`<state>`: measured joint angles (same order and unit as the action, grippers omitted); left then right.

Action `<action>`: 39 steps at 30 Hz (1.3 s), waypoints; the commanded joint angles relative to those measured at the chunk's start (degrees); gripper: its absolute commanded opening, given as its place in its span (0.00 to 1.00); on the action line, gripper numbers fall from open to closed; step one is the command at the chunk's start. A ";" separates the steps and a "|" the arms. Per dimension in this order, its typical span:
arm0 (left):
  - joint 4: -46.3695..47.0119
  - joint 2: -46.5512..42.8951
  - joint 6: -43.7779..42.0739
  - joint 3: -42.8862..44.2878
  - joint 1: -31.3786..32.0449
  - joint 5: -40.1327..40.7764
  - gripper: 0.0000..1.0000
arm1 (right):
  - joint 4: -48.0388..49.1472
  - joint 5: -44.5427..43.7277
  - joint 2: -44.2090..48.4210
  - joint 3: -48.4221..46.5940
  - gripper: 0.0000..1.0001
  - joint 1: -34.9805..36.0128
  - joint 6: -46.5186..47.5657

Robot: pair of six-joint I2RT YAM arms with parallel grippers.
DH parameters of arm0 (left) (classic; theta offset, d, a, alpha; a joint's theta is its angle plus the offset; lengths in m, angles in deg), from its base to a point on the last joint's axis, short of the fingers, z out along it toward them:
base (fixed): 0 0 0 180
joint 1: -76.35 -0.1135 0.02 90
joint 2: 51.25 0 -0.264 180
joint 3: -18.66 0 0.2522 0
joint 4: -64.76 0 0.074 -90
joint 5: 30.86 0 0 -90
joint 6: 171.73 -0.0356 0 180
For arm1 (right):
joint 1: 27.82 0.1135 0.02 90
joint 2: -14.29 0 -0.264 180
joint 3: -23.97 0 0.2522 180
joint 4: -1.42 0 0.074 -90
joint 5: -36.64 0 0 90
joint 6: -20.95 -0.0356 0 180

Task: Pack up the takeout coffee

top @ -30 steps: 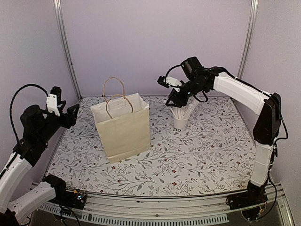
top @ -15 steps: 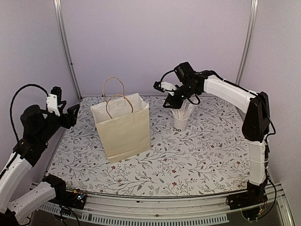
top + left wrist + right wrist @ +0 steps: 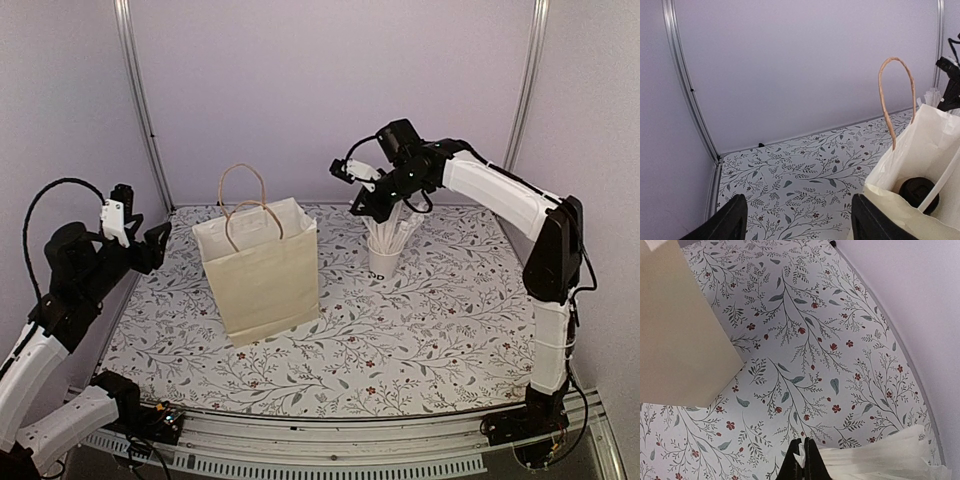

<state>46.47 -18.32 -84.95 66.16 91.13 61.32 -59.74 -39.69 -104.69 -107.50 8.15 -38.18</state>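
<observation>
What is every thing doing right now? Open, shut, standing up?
paper bag: standing upright, top open.
takeout coffee: inside the bag, black lid on.
straw cup: upright, full of straws.
left gripper: open, empty.
right gripper: shut, seemingly pinching the tip of a straw.

I see the takeout coffee point(image 3: 917, 191) inside the bag point(image 3: 262, 275), left of the table's point(image 3: 420, 340) middle. The straw cup point(image 3: 383, 260) stands to the bag's right.
</observation>
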 commanded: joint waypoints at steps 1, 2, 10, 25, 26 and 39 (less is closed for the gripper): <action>1.79 0.34 -0.67 -0.95 -0.90 -0.42 0.73 | -0.43 0.56 8.79 -1.60 0.00 0.93 -0.81; 1.87 0.37 -0.65 -0.95 -1.00 -0.48 0.73 | -0.58 1.66 9.98 -2.16 0.00 0.95 -0.81; 2.14 0.99 -0.75 -0.90 -1.51 -0.59 0.73 | 0.43 3.69 18.27 -4.31 0.00 0.95 -0.85; 2.25 1.46 -0.73 -0.94 -2.32 -1.30 0.73 | 10.15 33.78 19.99 -8.58 0.00 0.95 -7.48; 2.16 1.37 -0.73 -0.91 -2.35 -1.33 0.73 | 11.34 35.37 19.18 -9.74 0.00 0.95 -8.61; 2.21 1.12 -0.82 -1.11 -2.37 -1.63 0.73 | 19.89 45.10 2.34 -18.53 0.00 7.23 -20.53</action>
<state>47.30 -17.17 -85.17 65.64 89.54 60.42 -42.69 2.52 -97.54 -124.17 12.43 -54.50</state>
